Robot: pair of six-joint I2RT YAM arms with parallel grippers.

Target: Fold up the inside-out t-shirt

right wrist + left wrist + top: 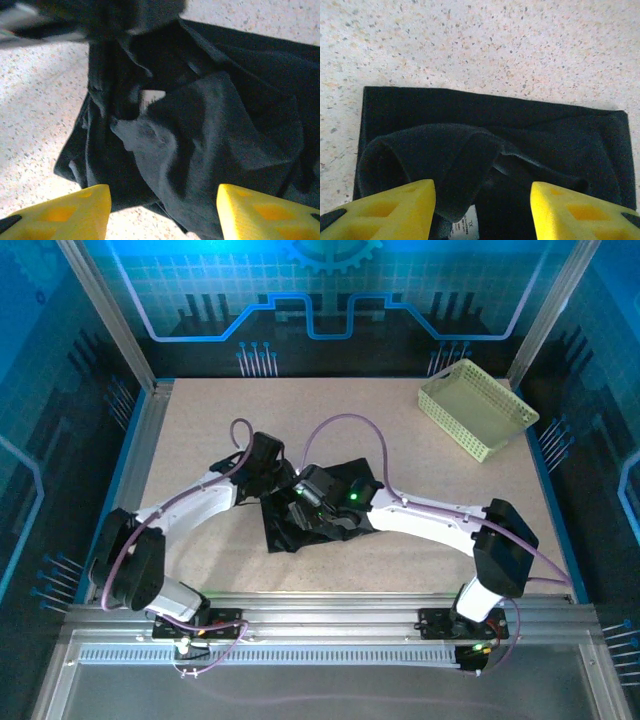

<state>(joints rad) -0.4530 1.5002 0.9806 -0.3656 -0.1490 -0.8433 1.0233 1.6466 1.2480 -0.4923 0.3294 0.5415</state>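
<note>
On tabletop (pixel 200 430), well apart from basket (pixel 452 425) and toward the near left of it: black inside-out t-shirt (pixel 285 528), bunched into a rumpled heap, with one straight folded edge flat against the speckled surface. Pale neck tag (pixel 470 225) exposed among the folds. Left gripper (pixel 482 192) at the side of the heap away from basket, raised above the cloth, yellow fingers (pixel 395 205) spread well apart, clamping nothing. Right gripper (pixel 163 197) at the heap's basket side, well above the dark fabric, likewise parted wide, with nothing pinched between the two tips.
</note>
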